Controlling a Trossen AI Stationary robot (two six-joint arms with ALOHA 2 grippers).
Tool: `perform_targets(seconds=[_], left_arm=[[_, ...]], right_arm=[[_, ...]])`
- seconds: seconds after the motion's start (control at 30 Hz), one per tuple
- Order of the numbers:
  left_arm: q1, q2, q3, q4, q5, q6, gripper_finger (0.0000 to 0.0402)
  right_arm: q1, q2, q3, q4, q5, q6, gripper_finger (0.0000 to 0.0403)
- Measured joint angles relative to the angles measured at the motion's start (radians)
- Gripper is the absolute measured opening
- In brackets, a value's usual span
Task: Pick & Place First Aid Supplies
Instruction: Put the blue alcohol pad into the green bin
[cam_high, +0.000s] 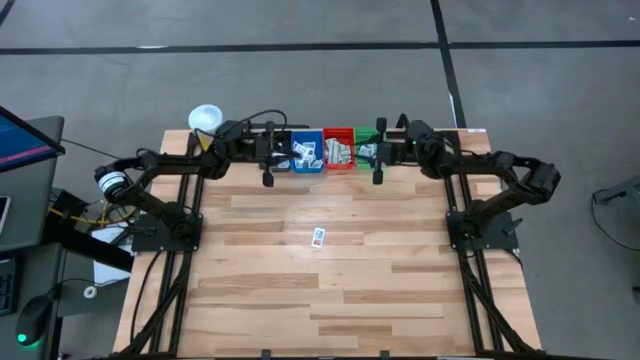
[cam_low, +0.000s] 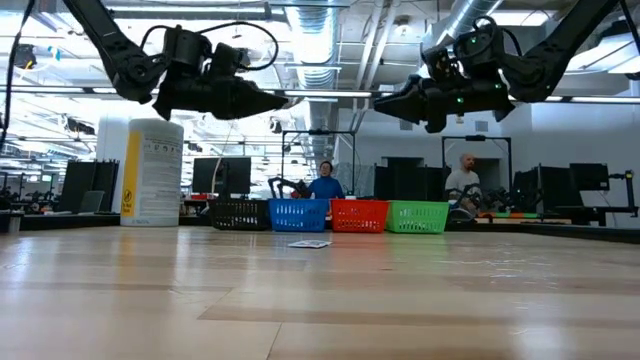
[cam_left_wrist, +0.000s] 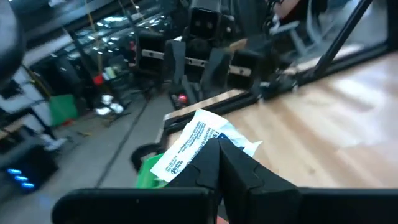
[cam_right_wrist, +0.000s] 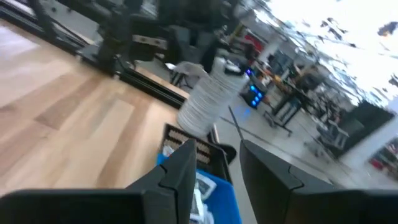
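A lone white-and-blue flat packet (cam_high: 319, 237) lies mid-worktop; left fingers (cam_left_wrist: 217, 155) clamp a white printed packet (cam_left_wrist: 189, 146), best released squarely over the bins; right fingers (cam_right_wrist: 217, 165) stand apart.

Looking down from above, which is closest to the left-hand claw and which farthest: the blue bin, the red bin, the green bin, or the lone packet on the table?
From the left gripper:
1. Small blue plastic bin, right beside it.
2. Small red plastic bin, next along the row.
3. Small green plastic bin, by the right arm, and the small white-and-blue flat packet, mid-table: too close to call.

Wooden table (cam_high: 330, 300), black (cam_low: 238, 214), blue (cam_low: 299, 214), red (cam_low: 359, 215), green bins (cam_low: 417, 216), yellow-white container (cam_low: 151, 172), two people behind (cam_low: 326, 181).
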Motion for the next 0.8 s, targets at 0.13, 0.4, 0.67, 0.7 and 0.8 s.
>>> perform_targets(seconds=[0.13, 0.4, 0.67, 0.7, 0.8], left_arm=[[-0.025, 0.05, 0.051, -0.002, 0.027, -0.1, 0.0007], [-0.097, 0.196, 0.154, -0.007, 0.037, -0.199, 0.0007], [-0.185, 0.224, 0.178, -0.007, 0.037, -0.213, 0.0007], [-0.197, 0.224, 0.178, -0.007, 0.037, -0.213, 0.0007], [-0.228, 0.224, 0.179, -0.007, 0.037, -0.212, 0.0007]], right_arm=[[0.064, 0.0, 0.0, 0.001, 0.011, -0.065, 0.0118], [0.16, 0.0, 0.0, -0.02, 0.107, -0.139, 0.0118], [0.207, 0.0, 0.0, -0.107, 0.125, -0.14, 0.0118], [0.212, 0.0, 0.0, -0.11, 0.125, -0.14, 0.0118], [0.225, 0.0, 0.0, -0.113, 0.125, -0.14, 0.0118]])
